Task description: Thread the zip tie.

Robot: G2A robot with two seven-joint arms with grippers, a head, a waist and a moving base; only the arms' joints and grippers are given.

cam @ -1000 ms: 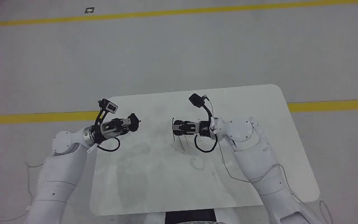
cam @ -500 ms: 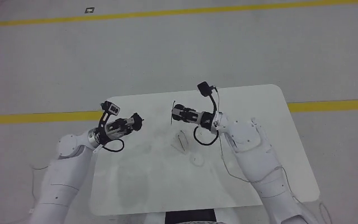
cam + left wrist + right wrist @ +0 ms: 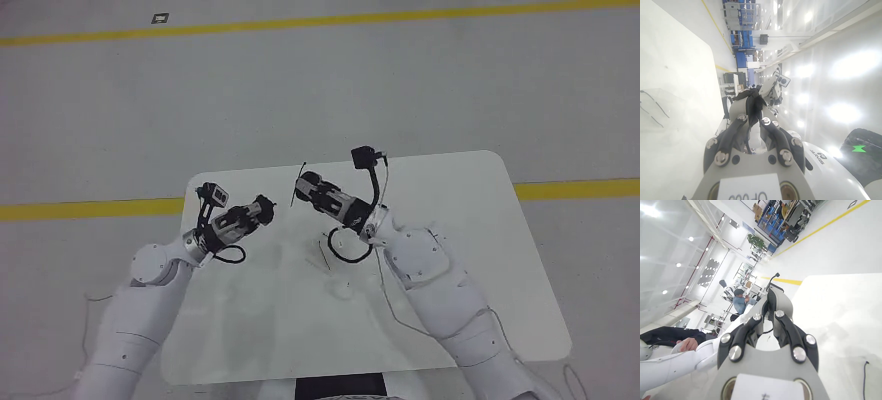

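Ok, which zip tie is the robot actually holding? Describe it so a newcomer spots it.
On the white rounded table, look near the far edge for the right gripper. A thin black plastic zip tie pokes out from its shut jaws. Unlike the loose black ties lying flat on the tabletop, this one is pinched and held clear.

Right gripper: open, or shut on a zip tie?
Shut on the zip tie. In its wrist view the right gripper has its fingers pressed together, and the thin black strip sticks out beyond their tips.

Zip ties [image 3: 662, 110] on table [image 3: 677, 56]
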